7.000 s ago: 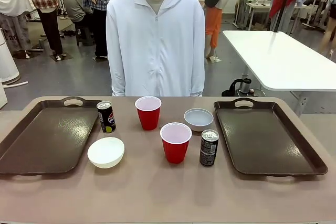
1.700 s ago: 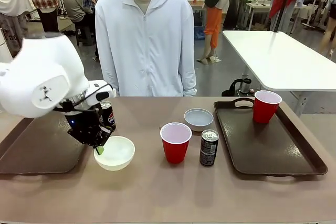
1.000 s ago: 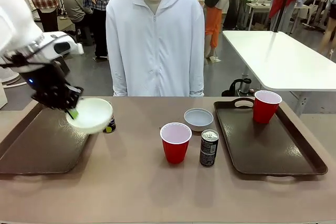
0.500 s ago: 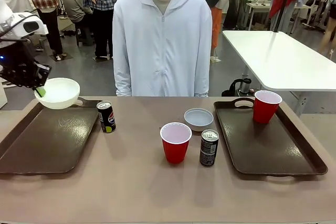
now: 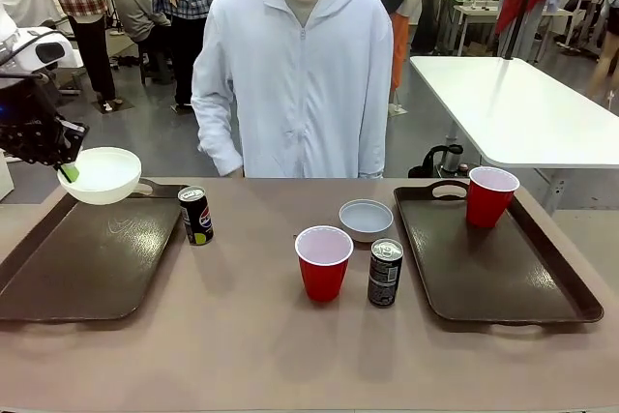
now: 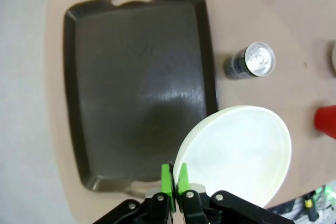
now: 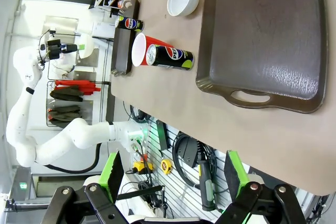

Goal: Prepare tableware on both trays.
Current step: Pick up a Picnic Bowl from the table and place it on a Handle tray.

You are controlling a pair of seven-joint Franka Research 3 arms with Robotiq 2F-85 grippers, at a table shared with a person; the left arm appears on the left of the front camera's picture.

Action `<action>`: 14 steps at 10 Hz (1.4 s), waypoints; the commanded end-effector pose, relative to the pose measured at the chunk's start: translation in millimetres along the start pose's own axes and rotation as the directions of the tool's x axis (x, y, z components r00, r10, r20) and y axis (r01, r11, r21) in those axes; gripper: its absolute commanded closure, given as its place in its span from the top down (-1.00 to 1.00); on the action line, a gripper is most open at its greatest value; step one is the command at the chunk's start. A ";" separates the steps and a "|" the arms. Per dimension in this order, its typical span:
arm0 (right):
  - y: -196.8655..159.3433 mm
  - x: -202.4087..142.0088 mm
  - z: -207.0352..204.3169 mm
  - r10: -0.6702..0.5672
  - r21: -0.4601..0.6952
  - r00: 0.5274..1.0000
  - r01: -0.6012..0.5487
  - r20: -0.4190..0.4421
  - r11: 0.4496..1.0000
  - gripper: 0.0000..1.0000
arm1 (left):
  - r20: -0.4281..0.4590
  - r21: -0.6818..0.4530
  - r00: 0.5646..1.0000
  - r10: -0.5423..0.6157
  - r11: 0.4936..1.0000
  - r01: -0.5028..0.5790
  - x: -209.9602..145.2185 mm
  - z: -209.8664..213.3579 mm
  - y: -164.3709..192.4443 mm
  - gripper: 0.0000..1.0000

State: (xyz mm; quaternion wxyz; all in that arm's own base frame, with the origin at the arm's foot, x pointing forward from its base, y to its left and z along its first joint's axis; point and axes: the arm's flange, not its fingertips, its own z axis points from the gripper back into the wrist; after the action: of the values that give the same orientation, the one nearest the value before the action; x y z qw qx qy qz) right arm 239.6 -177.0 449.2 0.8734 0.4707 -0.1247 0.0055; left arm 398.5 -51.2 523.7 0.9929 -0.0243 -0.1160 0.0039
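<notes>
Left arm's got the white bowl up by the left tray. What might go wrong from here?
1. The left gripper pinches the cream-white bowl by its rim alone, so the bowl may swivel or slip out.
2. In the left wrist view the bowl straddles an edge of the left tray. Lowered here, it might land on the raised rim and tip.

Pepsi logo on far can, Pepsi print on near can
</notes>
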 end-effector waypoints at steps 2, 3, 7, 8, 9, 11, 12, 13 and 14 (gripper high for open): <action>-0.9 -0.9 0.1 0.008 0.015 1.000 -0.008 0.006 1.000 1.00 | -0.005 0.013 1.000 -0.015 1.000 0.015 17.4 -21.7 44.8 -0.91; -0.9 -0.9 0.1 0.008 0.015 1.000 -0.008 0.006 1.000 1.00 | -0.030 0.031 0.999 -0.022 0.999 0.023 21.3 -27.1 60.6 -0.91; -0.9 -0.9 0.1 0.008 0.015 1.000 -0.008 0.006 1.000 1.00 | -0.044 0.045 0.997 -0.062 0.997 0.064 37.4 -53.2 98.8 -0.91; -0.9 -0.9 0.1 0.008 0.015 1.000 -0.008 0.006 1.000 1.00 | -0.034 0.022 0.997 -0.063 0.998 0.063 39.7 -63.4 102.3 -0.91; -0.9 -0.9 0.1 0.008 0.015 1.000 -0.008 0.006 1.000 1.00 | -0.031 0.029 0.998 -0.054 0.998 0.055 40.7 -77.3 105.0 -0.91; -0.9 -0.9 0.1 0.008 0.015 1.000 -0.008 0.006 1.000 1.00 | -0.035 0.069 0.999 -0.016 0.997 0.018 45.2 -108.1 112.8 -0.91; -0.9 -0.9 0.1 0.008 0.015 1.000 -0.008 0.006 1.000 1.00 | -0.033 0.079 0.999 -0.001 0.997 0.004 46.1 -120.8 116.3 -0.91; -0.9 -0.9 0.1 0.008 0.015 1.000 -0.008 0.006 1.000 1.00 | -0.045 0.097 0.999 0.018 0.995 -0.013 46.4 -129.6 118.3 -0.91; -0.9 -0.9 0.1 0.008 0.015 1.000 -0.008 0.006 1.000 1.00 | -0.066 0.118 0.998 0.024 0.993 -0.016 46.2 -139.3 119.1 -0.91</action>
State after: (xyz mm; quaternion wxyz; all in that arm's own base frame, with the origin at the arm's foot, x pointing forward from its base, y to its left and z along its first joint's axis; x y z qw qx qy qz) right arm 239.6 -176.9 449.2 0.8735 0.4706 -0.1247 0.0057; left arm 473.6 61.7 396.8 0.9964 0.0084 -0.0837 0.0059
